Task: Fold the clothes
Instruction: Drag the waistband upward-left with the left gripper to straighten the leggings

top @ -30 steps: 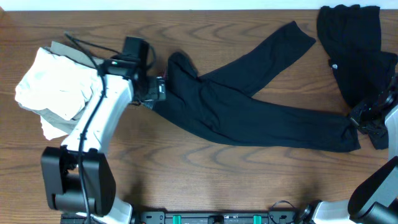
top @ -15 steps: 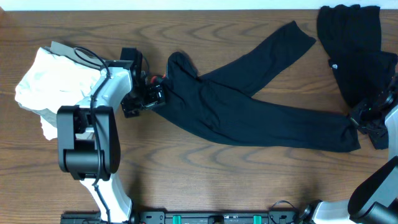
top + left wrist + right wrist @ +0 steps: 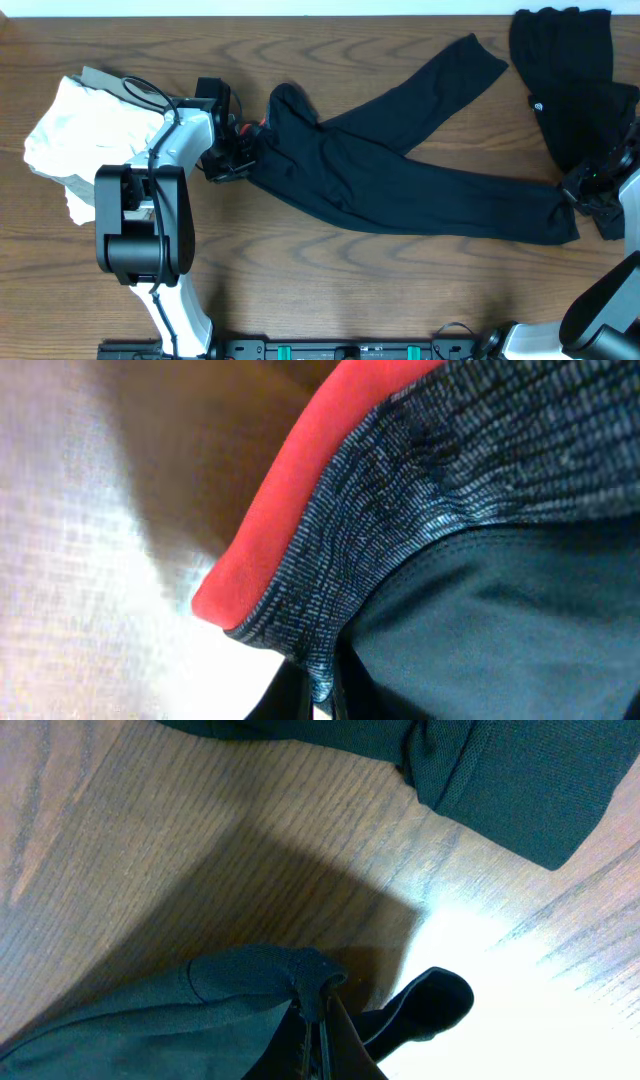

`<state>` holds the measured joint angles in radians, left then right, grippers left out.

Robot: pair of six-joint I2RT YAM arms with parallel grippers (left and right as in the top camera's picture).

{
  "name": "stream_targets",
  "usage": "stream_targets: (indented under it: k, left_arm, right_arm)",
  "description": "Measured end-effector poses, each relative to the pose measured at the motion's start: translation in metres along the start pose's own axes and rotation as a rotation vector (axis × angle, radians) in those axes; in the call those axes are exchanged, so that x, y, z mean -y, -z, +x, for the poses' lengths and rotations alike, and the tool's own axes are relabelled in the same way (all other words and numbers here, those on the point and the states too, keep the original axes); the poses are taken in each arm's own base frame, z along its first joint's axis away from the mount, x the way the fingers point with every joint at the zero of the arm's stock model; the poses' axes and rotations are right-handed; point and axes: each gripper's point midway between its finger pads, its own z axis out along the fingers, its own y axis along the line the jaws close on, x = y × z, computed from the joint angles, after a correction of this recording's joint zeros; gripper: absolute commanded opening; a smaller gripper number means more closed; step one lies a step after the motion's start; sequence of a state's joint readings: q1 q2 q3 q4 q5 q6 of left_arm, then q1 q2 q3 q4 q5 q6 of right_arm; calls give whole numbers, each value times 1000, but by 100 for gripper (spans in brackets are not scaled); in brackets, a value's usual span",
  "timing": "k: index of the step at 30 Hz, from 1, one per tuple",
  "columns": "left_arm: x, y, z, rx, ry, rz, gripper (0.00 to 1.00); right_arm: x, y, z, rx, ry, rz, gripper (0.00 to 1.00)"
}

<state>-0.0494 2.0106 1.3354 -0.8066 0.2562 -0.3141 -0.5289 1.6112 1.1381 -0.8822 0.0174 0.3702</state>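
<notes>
The long black leggings [image 3: 400,185] lie spread across the table, one leg towards the far right corner, the other towards the right edge. My left gripper [image 3: 243,150] is shut on their grey-and-coral-red waistband [image 3: 330,530]. In the left wrist view the band's edge is pinched between the dark fingers [image 3: 300,700]. At the end of the nearer leg my right gripper [image 3: 578,192] is shut on the cuff [image 3: 290,980], which bunches at the fingertips [image 3: 335,1030]. A second black garment [image 3: 565,80] with a small logo lies at the far right.
A crumpled white cloth pile [image 3: 85,140] sits at the left, just behind my left arm [image 3: 150,230]. A hem of the second black garment [image 3: 520,780] lies close above the held cuff. Bare brown wood [image 3: 330,290] runs along the front.
My left arm has swung round and dropped to the waistband. Its gripper, open a second ago, has shut on the band. The right gripper has not moved.
</notes>
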Motion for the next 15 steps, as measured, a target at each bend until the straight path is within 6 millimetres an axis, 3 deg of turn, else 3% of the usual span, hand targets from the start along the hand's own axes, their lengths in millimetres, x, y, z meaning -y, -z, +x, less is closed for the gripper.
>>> stream_targets:
  k: [3,6,11,15]
  left_arm:
    - [-7,1,16,-66,15,-30,6]
    - [-24,5,46,-180,64,-112,6]
    - [-55,33,105,-401,135,-290,6]
    - [-63,48,124,-477,156,-351,6]
  right_arm:
    - [0,0,0,0,0,0,1]
    - [0,0,0,0,0,0,1]
    - [0,0,0,1,0,0,1]
    - [0,0,0,2,0,-1,1]
